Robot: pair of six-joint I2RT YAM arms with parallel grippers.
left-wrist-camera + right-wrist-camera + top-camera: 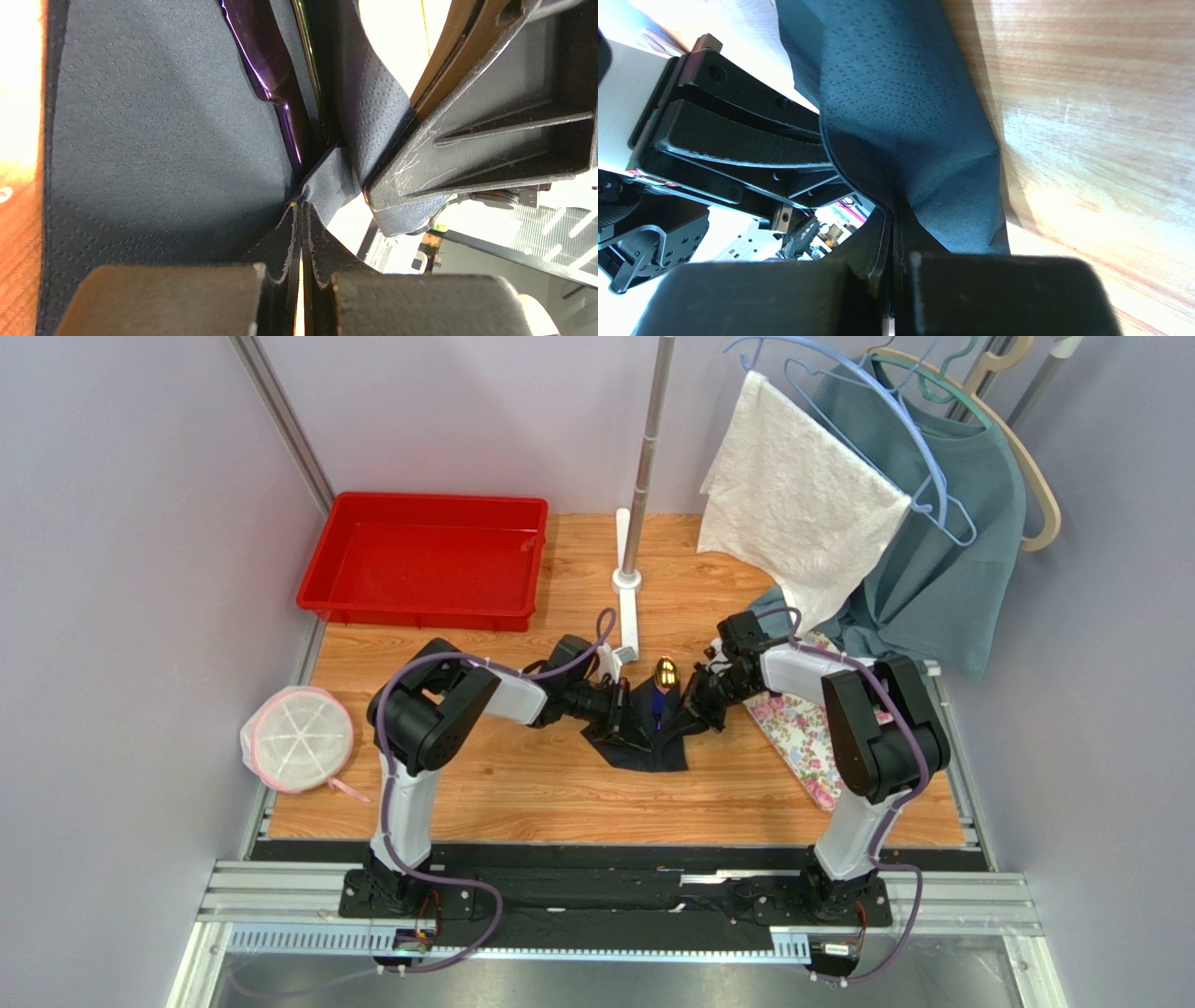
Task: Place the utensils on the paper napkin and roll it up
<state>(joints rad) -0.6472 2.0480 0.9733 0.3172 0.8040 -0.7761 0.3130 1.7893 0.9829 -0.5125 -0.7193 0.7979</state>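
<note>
**A:** What room is there at the near edge?

**B:** A strip of bare wood runs along the near side of the tabletop (561,805), between the arm bases and the napkin (648,745). At the right edge the mat (802,739) lies partly under the right arm.

**A:** And the grippers?

**B:** The left gripper (634,711) comes in from the left and the right gripper (697,703) from the right. They almost meet over the napkin. Each wrist view shows the jaws pressed together on a pinched fold of the sheet, with no gap between them.

**A:** How does the napkin look?

**B:** It is black, matte and dimpled. It is bunched into raised folds between the two grippers, and its near corner lies on the wood.

**A:** The utensils?

**B:** A glossy dark-purple handle (270,70) lies inside the fold. A gold end (666,672) sticks out on the far side. I cannot tell how many pieces there are.

**A:** And farther back?

**B:** The pole (638,490) stands just behind the napkin. The tray (421,557) sits at the far left, well apart.
</note>
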